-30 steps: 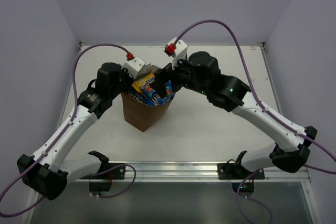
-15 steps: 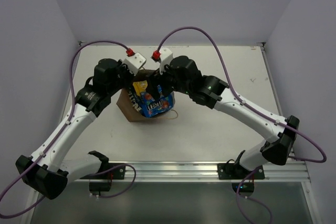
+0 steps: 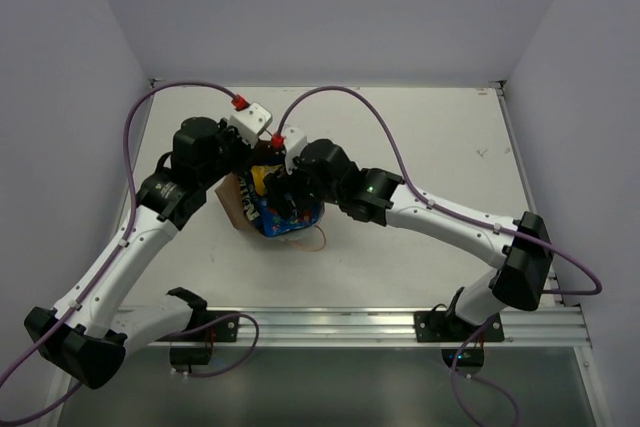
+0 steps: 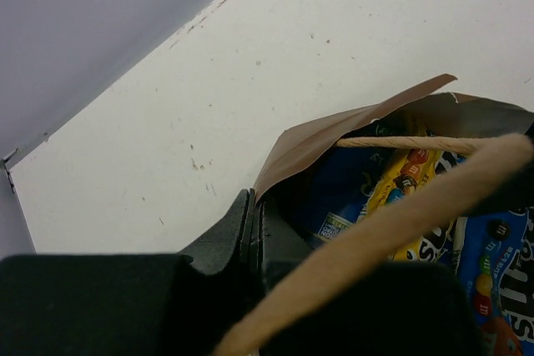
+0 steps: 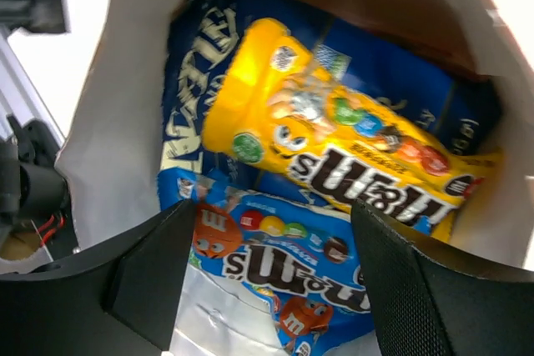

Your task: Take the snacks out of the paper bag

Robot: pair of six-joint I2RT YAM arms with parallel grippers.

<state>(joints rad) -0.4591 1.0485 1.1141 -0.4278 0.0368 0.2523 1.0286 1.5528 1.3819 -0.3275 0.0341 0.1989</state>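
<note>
The brown paper bag [image 3: 230, 203] is tilted on the table, its mouth facing the near right. My left gripper [image 3: 252, 155] is shut on its rim; in the left wrist view the fingers [image 4: 254, 216] pinch the brown paper edge [image 4: 334, 132]. My right gripper [image 3: 287, 197] is at the bag's mouth, open. In the right wrist view its fingertips [image 5: 274, 206] stand either side of a blue candy pack [image 5: 284, 258]. A yellow candy pack [image 5: 334, 131] lies just above it on a dark blue chip bag [image 5: 193, 64]. Blue packets [image 3: 282, 223] show at the mouth from above.
A twisted paper handle [image 3: 312, 240] loops out onto the table beside the bag, and another [image 4: 392, 223] crosses the left wrist view. Both arms crowd over the bag at centre left. White table [image 3: 440, 137] spreads to the right, walls at the back and sides.
The bag has tilted toward the near right with the snacks sliding toward its mouth. My right arm swung left and down into the mouth, its jaws narrowing a little. The left grip held.
</note>
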